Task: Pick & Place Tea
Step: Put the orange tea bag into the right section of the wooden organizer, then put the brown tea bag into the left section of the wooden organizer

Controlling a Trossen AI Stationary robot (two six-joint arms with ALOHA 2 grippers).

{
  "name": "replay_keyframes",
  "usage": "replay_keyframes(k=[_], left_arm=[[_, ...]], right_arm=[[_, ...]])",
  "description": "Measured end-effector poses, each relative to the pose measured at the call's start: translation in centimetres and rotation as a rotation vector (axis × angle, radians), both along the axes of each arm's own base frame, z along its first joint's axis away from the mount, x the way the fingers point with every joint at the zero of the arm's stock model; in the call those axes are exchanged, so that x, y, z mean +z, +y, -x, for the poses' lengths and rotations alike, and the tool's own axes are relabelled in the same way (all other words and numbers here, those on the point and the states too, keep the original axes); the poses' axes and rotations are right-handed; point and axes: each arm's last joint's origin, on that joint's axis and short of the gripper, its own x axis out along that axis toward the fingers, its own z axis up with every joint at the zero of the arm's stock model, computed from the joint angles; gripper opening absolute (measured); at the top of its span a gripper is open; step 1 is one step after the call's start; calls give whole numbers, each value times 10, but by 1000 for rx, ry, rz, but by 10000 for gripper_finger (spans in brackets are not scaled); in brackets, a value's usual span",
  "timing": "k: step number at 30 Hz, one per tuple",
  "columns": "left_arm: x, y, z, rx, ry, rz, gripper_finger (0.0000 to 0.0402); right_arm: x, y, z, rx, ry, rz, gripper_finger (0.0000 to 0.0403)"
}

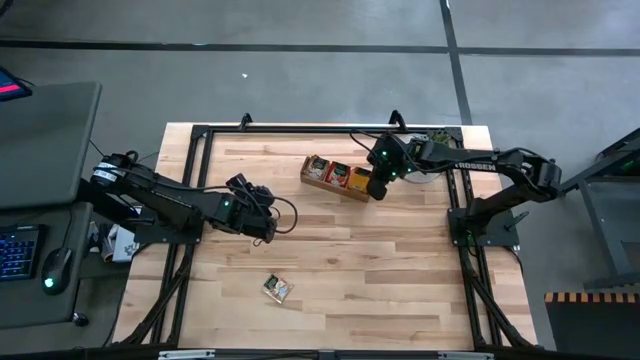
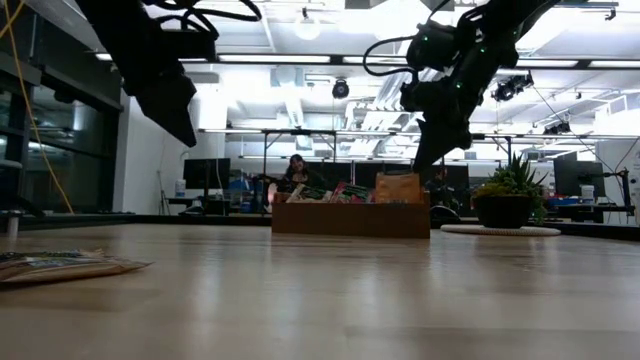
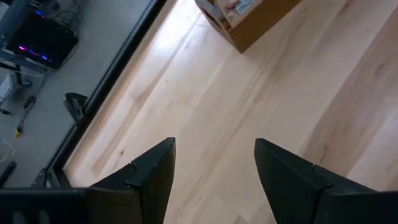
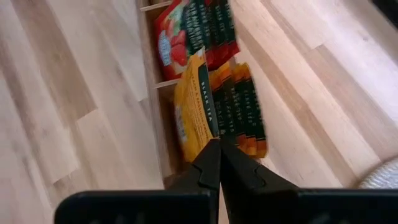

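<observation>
A long wooden tray [image 1: 325, 184] stands near the table's centre, toward the far side, with red and orange tea sachets upright in its compartments. My right gripper [image 4: 219, 146] hangs over the tray's right end compartment, shut on an orange tea sachet [image 4: 193, 106] marked BLACK TEA. One more tea sachet [image 1: 277, 288] lies flat on the table near the front edge, also seen in the low view [image 2: 60, 266]. My left gripper [image 3: 214, 180] hovers open over bare wood left of centre [image 1: 262, 202], with nothing between its fingers. My right gripper pinches the orange sachet's upper edge [image 4: 212, 134] between its two shut fingertips. The fingers slant down from above, from the table's right side. The sachet stands on edge below them, its lower part in the tray's right end compartment beside other orange sachets [image 4: 245, 112].
A small potted plant [image 2: 505, 200] stands on a pale round mat [image 4: 380, 177] just beyond the tray's right end, close to my right arm. A black frame [image 1: 300, 130] runs round the table's edges. Bare wood stretches between the tray and the loose sachet.
</observation>
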Motion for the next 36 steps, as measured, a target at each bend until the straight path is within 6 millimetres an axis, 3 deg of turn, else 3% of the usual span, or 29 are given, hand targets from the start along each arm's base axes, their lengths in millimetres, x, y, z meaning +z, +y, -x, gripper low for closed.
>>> replay_keyframes(k=[6, 15, 21, 25, 28, 33, 36], left_arm=[[-1, -1, 0, -9, 8, 50, 216], [-2, -2, 0, -11, 12, 107, 216], [-3, -2, 6, 138, -51, 204, 216], [3, -8, 17, 216, -90, 269, 216], [4, -17, 24, 249, -159, 313, 216], [-6, -36, 46, 274, -276, 403, 216], [-17, -46, 64, 299, -333, 446, 216]], right_arm=[[1, 0, -1, -6, -5, 14, 29], [2, 0, -2, 9, -34, -15, 128], [16, 4, 3, 78, -91, 11, 157], [35, 10, 12, 125, -183, 5, 145], [50, 19, 18, 157, -261, -20, 115], [67, 46, 20, 278, -339, 6, 17], [73, 66, 16, 326, -375, 43, 12]])
